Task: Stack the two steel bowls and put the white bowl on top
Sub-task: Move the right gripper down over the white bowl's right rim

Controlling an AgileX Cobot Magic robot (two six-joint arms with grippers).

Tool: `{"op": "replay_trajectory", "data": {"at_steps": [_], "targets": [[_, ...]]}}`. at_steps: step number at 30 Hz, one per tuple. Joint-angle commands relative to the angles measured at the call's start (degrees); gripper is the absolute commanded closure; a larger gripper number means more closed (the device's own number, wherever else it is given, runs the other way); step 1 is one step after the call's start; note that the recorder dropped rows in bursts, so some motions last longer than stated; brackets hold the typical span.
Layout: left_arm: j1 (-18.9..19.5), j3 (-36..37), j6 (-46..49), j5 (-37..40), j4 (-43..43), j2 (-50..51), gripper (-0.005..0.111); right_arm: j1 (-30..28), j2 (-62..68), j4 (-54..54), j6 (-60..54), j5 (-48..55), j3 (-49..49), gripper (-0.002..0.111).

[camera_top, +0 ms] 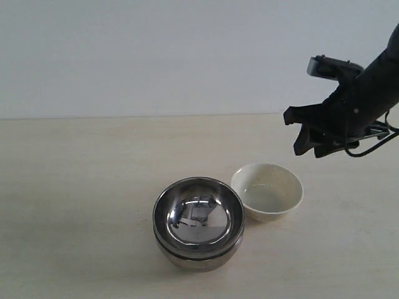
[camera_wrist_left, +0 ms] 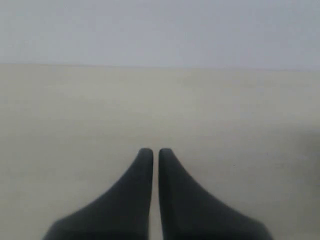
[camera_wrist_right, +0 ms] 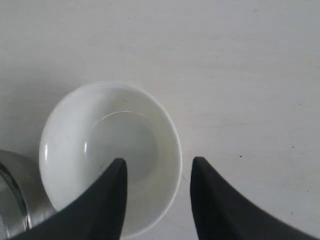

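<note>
The two steel bowls (camera_top: 198, 221) sit nested one inside the other at the front middle of the table, mirror-shiny inside. Only an edge of the steel bowls (camera_wrist_right: 14, 200) shows in the right wrist view. The white bowl (camera_top: 267, 192) stands upright on the table just right of them, almost touching. My right gripper (camera_top: 308, 152) hangs in the air above and to the right of the white bowl (camera_wrist_right: 110, 150), open and empty. In its wrist view the right gripper (camera_wrist_right: 159, 161) straddles the bowl's rim from above. My left gripper (camera_wrist_left: 155, 151) is shut on nothing over bare table.
The pale wooden table (camera_top: 75, 187) runs back to a plain light wall (camera_top: 156, 50). The left arm does not appear in the exterior view.
</note>
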Motion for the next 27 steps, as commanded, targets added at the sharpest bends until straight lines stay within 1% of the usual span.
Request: {"op": "replay_trajectory", "data": {"at_steps": [1,6,10,19,23,27], "targets": [[0.1,0.2,-0.5,0.1,0.2,-0.1,0.103,1.4,4.1,0.9,-2.4,-2.8,-0.3,0.072],[0.1,0.2,-0.5,0.1,0.2,-0.1,0.103,5.3,8.2,-1.1,-1.9,-6.6,-0.3,0.072],[0.1,0.2,-0.5,0.1,0.2,-0.1,0.103,5.0,7.7,-8.1,1.9,-6.8,-0.3,0.072],[0.1,0.2,-0.5,0.1,0.2,-0.1,0.103,5.1,5.3,-6.5,1.8,-4.9,-2.1,0.072],[0.1,0.2,-0.5,0.1,0.2,-0.1,0.103,5.1,3.0,-8.8,2.6,-4.0,-2.5,0.072],[0.1,0.2,-0.5,0.1,0.2,-0.1,0.103,5.1,3.7,-13.2,5.1,-3.9,-2.5,0.072]]}}
